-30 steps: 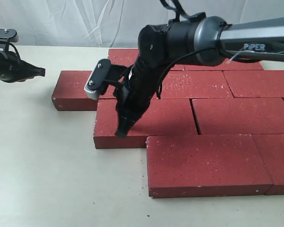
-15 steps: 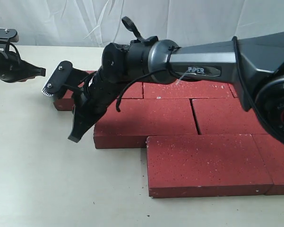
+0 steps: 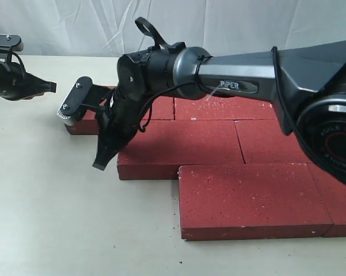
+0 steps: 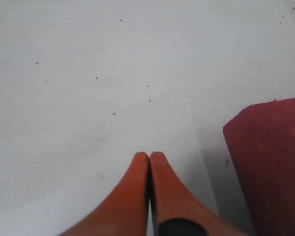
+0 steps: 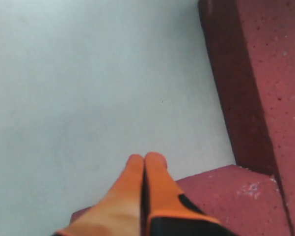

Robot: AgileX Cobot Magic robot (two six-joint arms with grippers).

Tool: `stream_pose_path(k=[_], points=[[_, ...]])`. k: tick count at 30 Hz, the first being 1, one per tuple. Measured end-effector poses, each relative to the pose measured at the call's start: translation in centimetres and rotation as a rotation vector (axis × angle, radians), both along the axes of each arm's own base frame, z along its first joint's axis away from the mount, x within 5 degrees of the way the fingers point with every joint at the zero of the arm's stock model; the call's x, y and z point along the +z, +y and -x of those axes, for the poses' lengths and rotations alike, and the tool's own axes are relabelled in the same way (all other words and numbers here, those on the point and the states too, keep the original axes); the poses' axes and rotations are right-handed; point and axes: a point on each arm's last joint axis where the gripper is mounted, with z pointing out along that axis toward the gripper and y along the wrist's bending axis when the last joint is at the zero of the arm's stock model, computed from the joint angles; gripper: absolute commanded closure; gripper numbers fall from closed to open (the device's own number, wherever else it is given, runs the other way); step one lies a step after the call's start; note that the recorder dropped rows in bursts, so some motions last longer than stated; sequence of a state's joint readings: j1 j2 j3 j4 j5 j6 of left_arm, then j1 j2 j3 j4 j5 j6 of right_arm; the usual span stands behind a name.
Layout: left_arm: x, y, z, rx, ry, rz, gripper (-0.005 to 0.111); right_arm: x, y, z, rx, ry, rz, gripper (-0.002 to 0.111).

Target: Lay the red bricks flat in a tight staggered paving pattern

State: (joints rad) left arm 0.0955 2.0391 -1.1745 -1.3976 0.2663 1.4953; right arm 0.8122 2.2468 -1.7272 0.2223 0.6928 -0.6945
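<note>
Several red bricks lie flat in staggered rows on the right of the table: a front brick, a middle-row brick and a back-left brick half hidden by my right arm. My right gripper reaches across, shut and empty. Its tip points down at the table, just off the left end of the middle-row brick. In the right wrist view the shut gripper hangs over bare table, with brick faces beside it. My left gripper hovers at the far left, shut and empty, with a brick corner nearby.
The cream table stretches left and in front of the bricks. A white curtain hangs behind. The right arm's thick body fills the right side above the bricks.
My right gripper swung left from over the middle-row brick to beyond its left end, then came back against it. That brick's left edge has shifted slightly right. The left arm stayed still.
</note>
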Motion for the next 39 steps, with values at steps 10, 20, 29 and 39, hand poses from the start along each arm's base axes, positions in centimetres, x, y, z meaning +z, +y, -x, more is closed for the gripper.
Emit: stream_pose_path(k=[10, 20, 29, 39], points=[[1.1, -0.3, 0.8, -0.022, -0.013, 0.015, 0.107, 6.3, -1.9, 0.3, -0.066, 0.06, -0.05, 0.109], [6.5, -2.4, 4.1, -0.068, -0.031, 0.268, 0.107, 9.5, -7.3, 0.5, -0.137, 0.065, 0.045, 0.109], [11.3, -2.3, 7.5, -0.077, 0.028, 0.118, 0.107, 13.1, -10.8, 1.9, -0.193, -0.033, 0.188, 0.109], [17.0, -0.8, 11.9, 0.059, 0.002, -0.055, 0.107, 14.6, -20.3, 2.9, -0.481, 0.065, 0.24, 0.109]])
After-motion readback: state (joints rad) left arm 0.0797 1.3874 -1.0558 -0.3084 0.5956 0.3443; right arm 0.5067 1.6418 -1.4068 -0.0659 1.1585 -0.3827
